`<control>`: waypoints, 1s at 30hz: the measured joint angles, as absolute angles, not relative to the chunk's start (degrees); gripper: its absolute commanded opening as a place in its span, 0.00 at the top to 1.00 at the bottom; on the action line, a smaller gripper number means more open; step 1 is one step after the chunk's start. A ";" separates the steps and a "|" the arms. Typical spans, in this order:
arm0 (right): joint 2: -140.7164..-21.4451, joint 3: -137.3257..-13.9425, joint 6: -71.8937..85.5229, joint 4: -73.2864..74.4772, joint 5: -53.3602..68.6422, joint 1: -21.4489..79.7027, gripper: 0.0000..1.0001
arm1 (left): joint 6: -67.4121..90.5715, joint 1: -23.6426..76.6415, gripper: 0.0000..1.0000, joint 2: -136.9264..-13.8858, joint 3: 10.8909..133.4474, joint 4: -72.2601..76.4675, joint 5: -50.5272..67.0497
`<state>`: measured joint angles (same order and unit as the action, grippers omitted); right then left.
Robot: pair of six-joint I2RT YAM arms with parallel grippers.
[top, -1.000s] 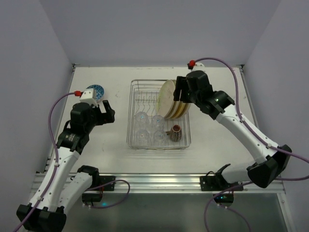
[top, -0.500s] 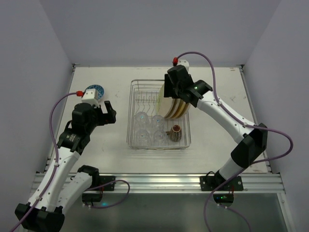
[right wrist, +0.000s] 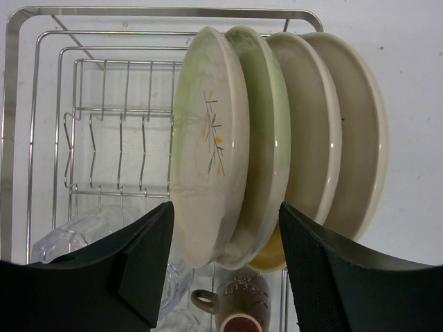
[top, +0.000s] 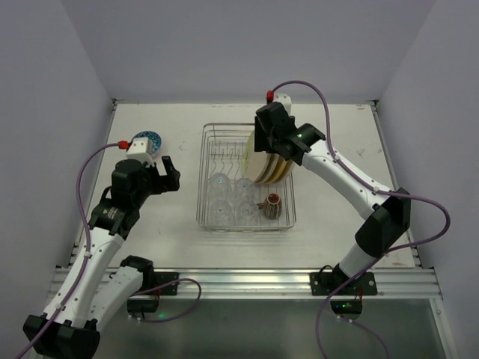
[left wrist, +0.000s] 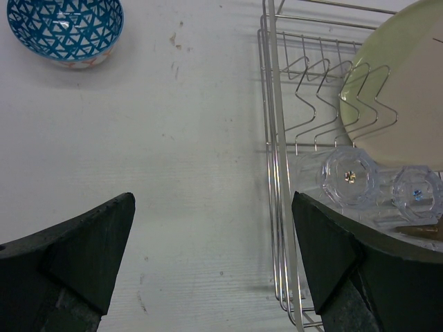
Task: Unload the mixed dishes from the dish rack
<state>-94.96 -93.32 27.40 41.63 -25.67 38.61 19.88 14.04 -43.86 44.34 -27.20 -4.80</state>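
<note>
I am looking at the table [top: 329, 217] with the dish rack [top: 202, 188] sitting about mid-table, and I place everything else from that rack.

Four plates [top: 260, 155] stand on edge in the far right part of the rack, leaning together in a row. The one facing the rack's left side shows a small twig pattern.

My right gripper [right wrist: 226, 221] hangs over that row from the rack's far side. Its fingers [right wrist: 145, 259] are roughly half spread, and through the wrist camera the two leftmost plates sit in the gap between them. I cannot tell whether either finger touches a plate, and nothing is lifted.

My left gripper [top: 171, 172] is outside the rack, just off its left wall, over bare table. Its fingers [left wrist: 86, 245] are spread as wide as they go, and it carries nothing.

Four glasses [top: 219, 182] stand in a tight square in the near left part of the rack, just beside the plates.

The bowl [top: 148, 140], blue-patterned, is out of the rack, on the table well to its left and level with its far end.

The mug [top: 271, 204], cream with a brown pattern, lies in the rack's near right corner, on the near side of the plates and right of the glasses.
</note>
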 measured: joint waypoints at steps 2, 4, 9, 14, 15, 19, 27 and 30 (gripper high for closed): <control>-94.52 -93.27 27.38 42.04 -26.33 38.52 0.37 | 19.88 14.04 0.00 -43.86 44.34 -27.20 -4.78; -93.65 -93.06 27.24 42.17 -26.50 38.11 0.37 | 19.88 14.04 0.00 -43.86 44.34 -27.20 -4.78; -90.24 -91.37 26.94 42.52 -27.33 36.75 0.37 | 19.88 14.02 0.00 -43.86 44.34 -27.16 -4.49; -86.37 -88.84 26.83 42.44 -27.46 34.94 0.37 | 19.88 14.04 0.00 -44.66 44.34 -26.11 -0.64; -85.62 -88.25 26.79 42.50 -27.46 34.46 0.37 | 19.90 14.04 0.00 -45.25 44.38 -25.78 0.58; -82.00 -84.60 26.76 42.26 -27.22 31.94 0.36 | 20.99 15.07 0.00 -50.02 46.37 -25.21 5.26; -70.24 -75.68 26.28 42.22 -25.89 24.60 0.33 | 25.87 31.44 0.00 -64.20 60.31 -21.34 4.10; -63.83 -71.00 26.13 41.98 -25.71 22.90 0.29 | 26.26 36.77 0.02 -71.31 67.24 -20.16 1.58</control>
<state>-63.83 -71.00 26.13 41.98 -25.71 22.90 26.26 36.77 -71.31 67.24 -20.16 1.58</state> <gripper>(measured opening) 0.687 0.997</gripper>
